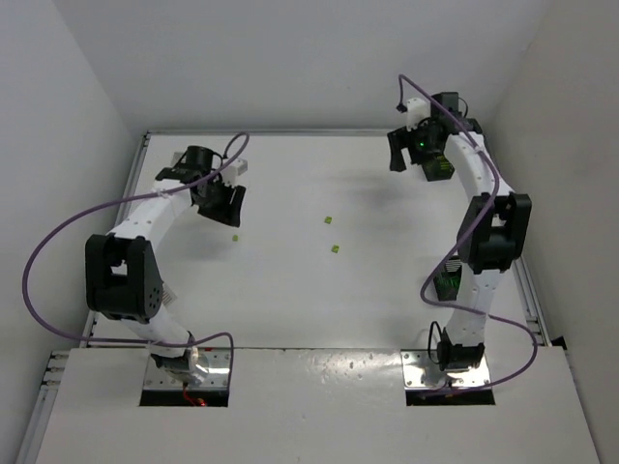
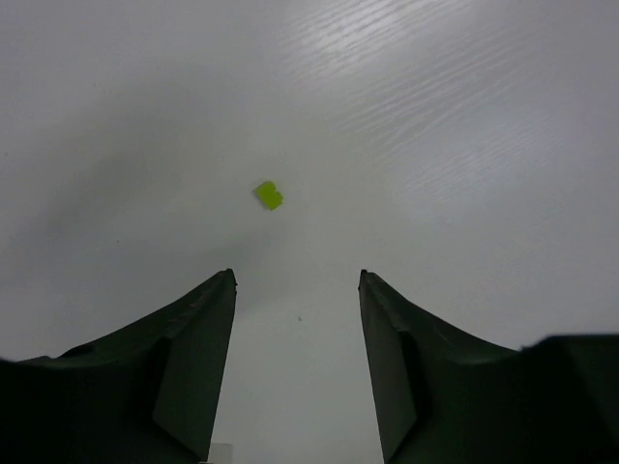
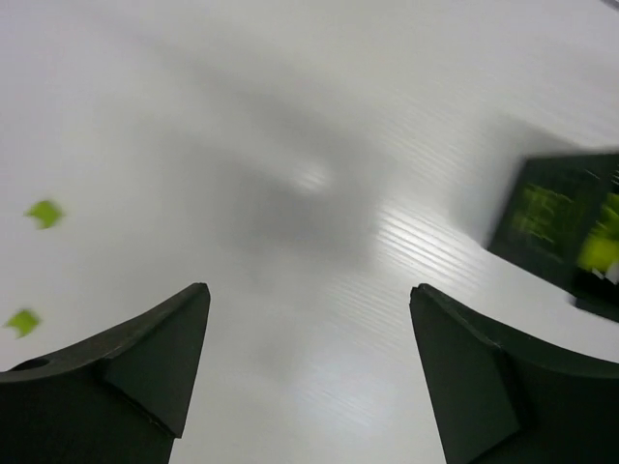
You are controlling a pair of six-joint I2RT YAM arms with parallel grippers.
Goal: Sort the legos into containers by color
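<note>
Three yellow-green legos lie loose on the white table: one [image 1: 236,235] just below my left gripper [image 1: 222,203], and two [image 1: 329,220] [image 1: 336,247] near the middle. In the left wrist view the near lego [image 2: 269,195] lies ahead of my open, empty left gripper [image 2: 297,280]. My right gripper [image 1: 406,153] hovers at the far right, open and empty [image 3: 309,290], beside a black basket [image 1: 438,167] holding yellow-green pieces. The right wrist view shows that basket [image 3: 566,227] at its right and two legos [image 3: 44,213] [image 3: 21,321] at its left.
A second dark basket [image 1: 450,286] with green pieces sits partly hidden under the right arm's forearm. The table is walled by white panels at the back and sides. Purple cables loop off both arms.
</note>
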